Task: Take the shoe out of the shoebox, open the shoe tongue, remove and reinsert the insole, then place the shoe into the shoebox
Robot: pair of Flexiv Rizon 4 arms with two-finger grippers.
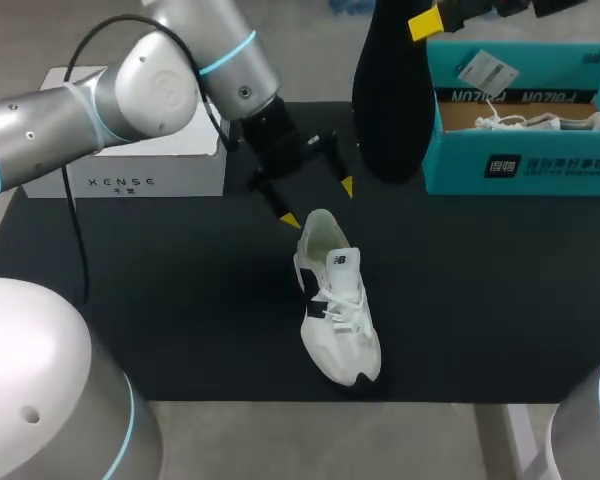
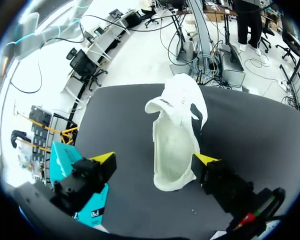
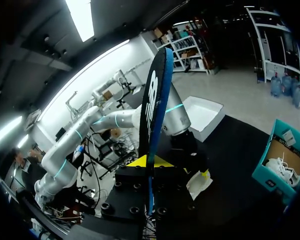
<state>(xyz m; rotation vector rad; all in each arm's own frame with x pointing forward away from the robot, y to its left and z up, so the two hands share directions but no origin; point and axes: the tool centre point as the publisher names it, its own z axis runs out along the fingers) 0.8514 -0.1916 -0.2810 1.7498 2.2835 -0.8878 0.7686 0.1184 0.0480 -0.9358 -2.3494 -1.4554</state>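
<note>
A white shoe (image 1: 338, 305) lies on the black mat (image 1: 160, 280), heel toward the back, its opening wide and showing a pale inside (image 2: 172, 142). My left gripper (image 1: 318, 203) hovers just behind the heel and is open, its yellow tips spread wide; in the left wrist view the left gripper (image 2: 155, 160) has the heel between its fingers without gripping it. My right gripper (image 1: 427, 22) is raised at the back, shut on the black insole (image 1: 388, 100), which hangs upright. From the right wrist the insole (image 3: 155, 100) shows edge-on, clamped in the right gripper (image 3: 150, 162).
The teal shoebox (image 1: 520, 165) stands open at the back right with a second white shoe (image 1: 525, 122) and a paper tag inside. A white box (image 1: 130, 170) stands at the back left, under my left arm. The mat ends near the table's front edge.
</note>
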